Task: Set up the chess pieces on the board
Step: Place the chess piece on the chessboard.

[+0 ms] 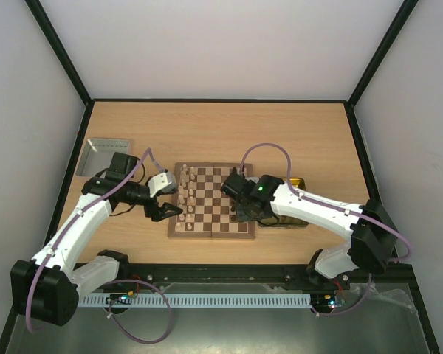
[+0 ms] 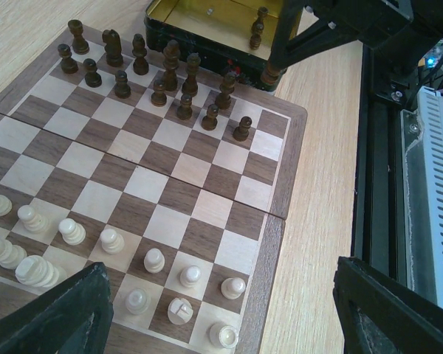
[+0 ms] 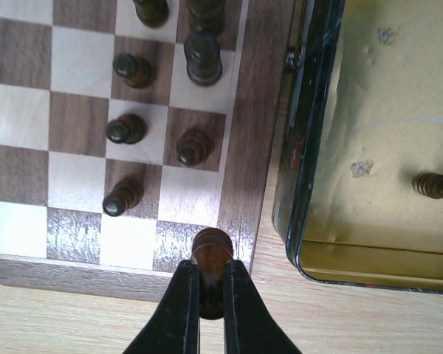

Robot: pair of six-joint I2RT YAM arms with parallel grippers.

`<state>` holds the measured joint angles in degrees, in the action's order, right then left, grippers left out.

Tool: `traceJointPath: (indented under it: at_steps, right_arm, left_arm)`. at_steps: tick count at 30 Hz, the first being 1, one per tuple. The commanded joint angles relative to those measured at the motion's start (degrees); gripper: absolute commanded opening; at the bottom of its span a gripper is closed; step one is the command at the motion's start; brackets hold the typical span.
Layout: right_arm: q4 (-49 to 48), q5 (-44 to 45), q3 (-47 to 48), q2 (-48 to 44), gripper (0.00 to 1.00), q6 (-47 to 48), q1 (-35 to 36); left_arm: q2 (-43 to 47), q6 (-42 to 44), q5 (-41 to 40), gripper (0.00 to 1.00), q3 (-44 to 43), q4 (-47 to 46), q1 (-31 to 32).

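Right jaws clamped on a dark brown piece (image 3: 211,247) at the near right corner of the board (image 2: 170,195), over the frame edge; can't tell if its base is down. Yellow tin (image 3: 310,147) sits just beside the board's right frame, its wall close to the held piece; one loose dark piece (image 3: 434,184) lies inside. Other dark pieces (image 2: 184,107) crowd the board's right side, the nearest just far-left of the held one. Left jaws wide apart, nothing between them, over the pale pieces (image 2: 111,240) on the left side. Silver tray (image 1: 107,151) at the far left of the desk (image 1: 221,133), well apart.
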<state>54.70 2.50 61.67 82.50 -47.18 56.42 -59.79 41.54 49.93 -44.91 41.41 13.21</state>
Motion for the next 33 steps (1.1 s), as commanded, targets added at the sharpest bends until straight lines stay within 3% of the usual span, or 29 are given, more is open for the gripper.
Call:
traceJointPath:
  at_steps: [1,33]
  right_arm:
    - [-0.44,-0.23,-1.75,0.22,0.02,-1.28,1.05]
    - [-7.15,0.33,-2.96,6.73,0.02,-0.71,1.26]
  left_arm:
    - [-0.24,-0.01,0.67,0.82,0.87,-0.44,0.15]
    - [0.17,-0.18,0.49,0.82,1.01,-0.62,0.13]
